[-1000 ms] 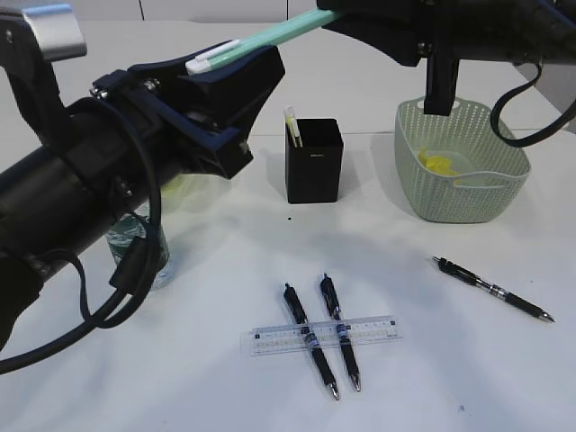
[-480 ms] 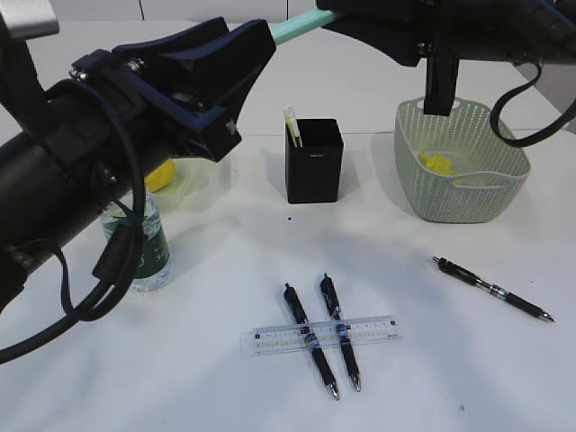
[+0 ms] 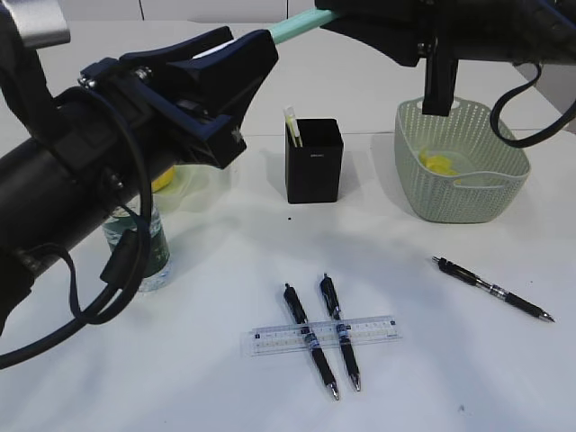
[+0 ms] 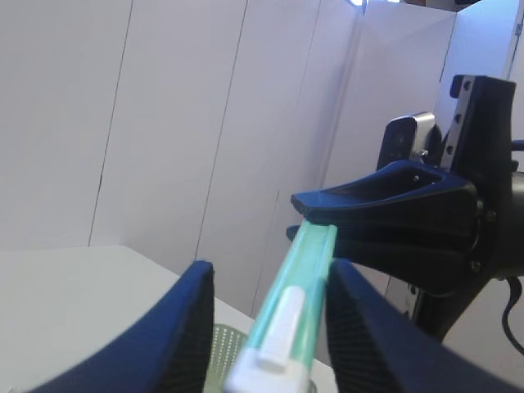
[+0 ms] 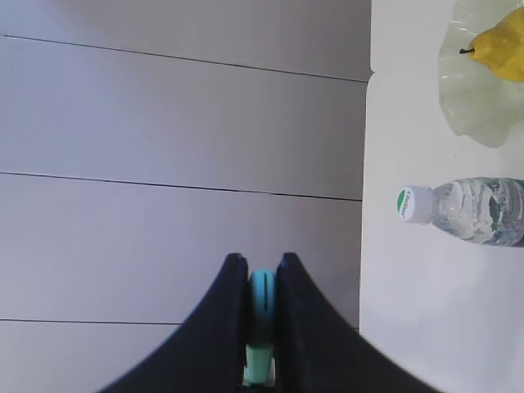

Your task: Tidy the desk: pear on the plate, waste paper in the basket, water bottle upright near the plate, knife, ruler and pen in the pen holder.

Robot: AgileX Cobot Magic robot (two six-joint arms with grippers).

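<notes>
The teal knife [image 3: 301, 24] is held level in the air above the desk [image 3: 225, 378], nearer the camera than the pen holder [image 3: 314, 160]. Its far end is clamped between the closed jaws of the right gripper [image 5: 262, 327], while its white-capped end lies between the parted fingers of the left gripper [image 4: 266, 327]; contact there cannot be told. A handover between the arms is judged likely, so the knife can be turned for the holder. The pear [image 5: 501, 47] is seen on the plate [image 5: 467, 90], the water bottle [image 3: 137, 247] upright nearby. The ruler [image 3: 322, 335] is left under two pens [image 3: 324, 340].
</notes>
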